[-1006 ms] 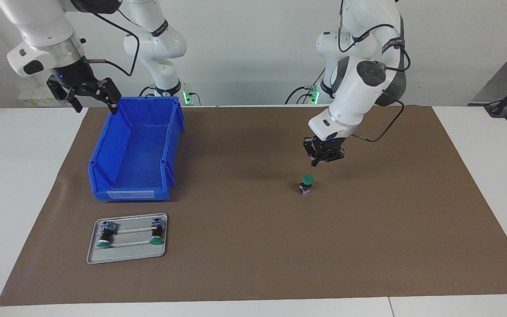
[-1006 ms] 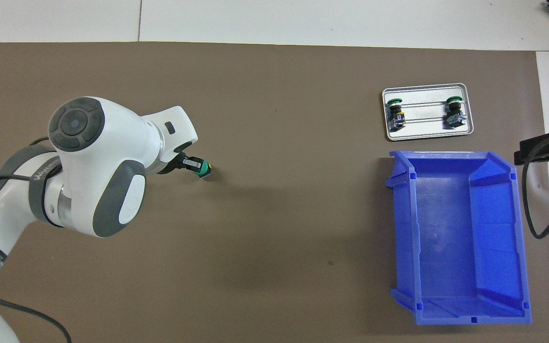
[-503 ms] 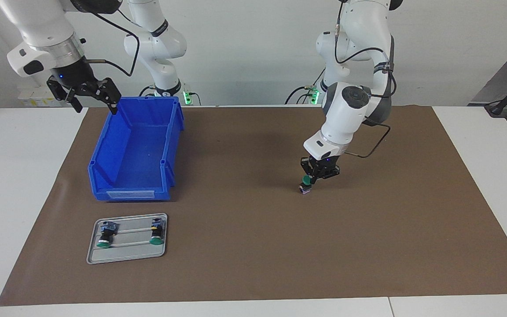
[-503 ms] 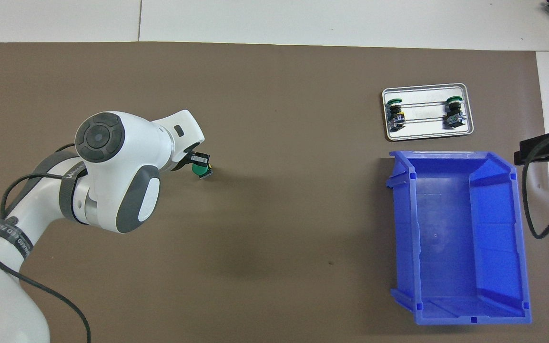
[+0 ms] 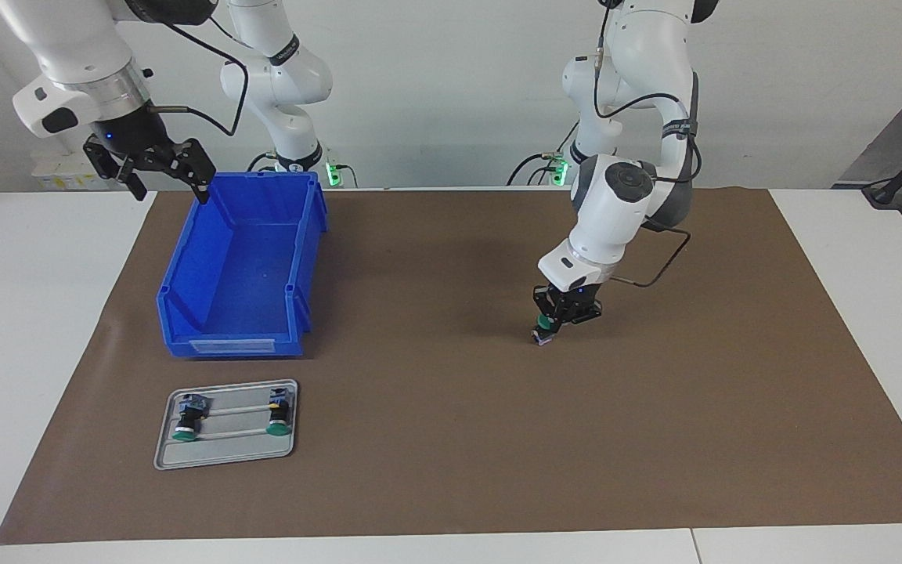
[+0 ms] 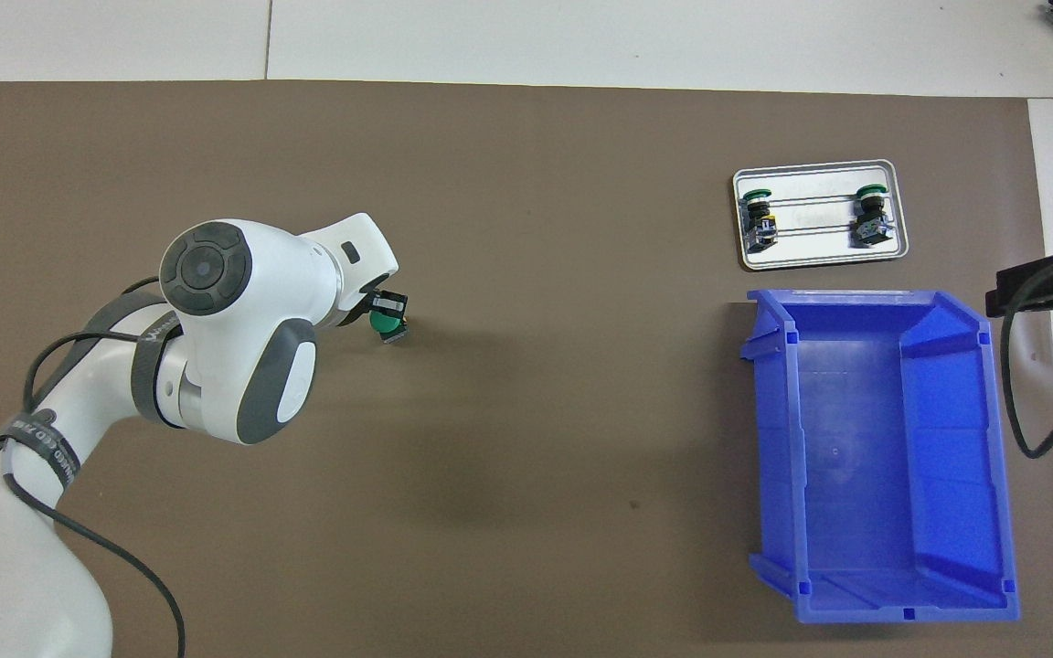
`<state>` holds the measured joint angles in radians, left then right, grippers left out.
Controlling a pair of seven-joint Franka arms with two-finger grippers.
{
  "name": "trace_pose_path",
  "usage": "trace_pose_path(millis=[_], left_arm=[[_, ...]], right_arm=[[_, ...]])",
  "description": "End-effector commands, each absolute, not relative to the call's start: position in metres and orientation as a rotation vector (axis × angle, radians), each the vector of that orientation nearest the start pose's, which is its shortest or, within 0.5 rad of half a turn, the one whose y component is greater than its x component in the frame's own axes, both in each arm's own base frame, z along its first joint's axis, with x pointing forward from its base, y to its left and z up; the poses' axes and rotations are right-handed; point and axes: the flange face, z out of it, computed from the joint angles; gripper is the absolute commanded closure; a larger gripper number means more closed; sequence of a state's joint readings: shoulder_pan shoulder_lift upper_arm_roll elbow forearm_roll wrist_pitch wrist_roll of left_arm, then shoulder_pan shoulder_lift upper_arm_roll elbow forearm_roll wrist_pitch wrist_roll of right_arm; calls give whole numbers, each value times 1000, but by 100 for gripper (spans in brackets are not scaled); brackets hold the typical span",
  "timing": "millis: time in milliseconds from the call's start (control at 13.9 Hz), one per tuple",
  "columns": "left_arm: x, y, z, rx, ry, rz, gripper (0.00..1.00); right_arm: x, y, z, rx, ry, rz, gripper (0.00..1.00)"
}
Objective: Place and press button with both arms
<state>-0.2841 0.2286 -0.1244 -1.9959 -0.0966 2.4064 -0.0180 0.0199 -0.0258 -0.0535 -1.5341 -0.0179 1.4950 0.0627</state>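
Observation:
The button [image 5: 543, 334] stands upright on the brown mat, green cap up, toward the left arm's end of the table; it also shows in the overhead view [image 6: 387, 323]. My left gripper [image 5: 555, 318] is down on its green cap, fingers together, tips touching the cap from above; it also shows in the overhead view [image 6: 388, 305]. My right gripper [image 5: 167, 186] hangs open and empty in the air beside the blue bin's corner nearest the robots, and waits there. Only a dark edge of it shows in the overhead view [image 6: 1038, 281].
A blue open bin [image 5: 306, 258] stands empty at the right arm's end of the mat [image 6: 771, 457]. A small metal tray [image 5: 224, 460] farther from the robots than the bin holds two twin buttons [image 6: 819, 260]. The brown mat [image 5: 435, 439] covers the table's middle.
My left gripper came down from above the button onto its green cap, and the arm's elbow swung over. The button stayed in place. The right arm has not moved.

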Motion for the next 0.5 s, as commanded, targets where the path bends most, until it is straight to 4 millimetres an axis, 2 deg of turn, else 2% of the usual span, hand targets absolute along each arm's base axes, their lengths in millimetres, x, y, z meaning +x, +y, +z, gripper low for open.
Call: trace_pose_path(millis=[0,72,216,431], left_arm=[[546,-240,322,-3204,508,-221,100],[544,-239,313,-3203,509,-211,100],[546,-240,315,-3203,512,-206,100],[561,-241,345,-3201,523,-165,100]], right_arm=[[535,-25,648,-3152,137,32,0],[536,-25,648,-3152,139,29,0],[535,-25,649,-3152,140,27,0],[535,-24,648,-3151,151,29,0]])
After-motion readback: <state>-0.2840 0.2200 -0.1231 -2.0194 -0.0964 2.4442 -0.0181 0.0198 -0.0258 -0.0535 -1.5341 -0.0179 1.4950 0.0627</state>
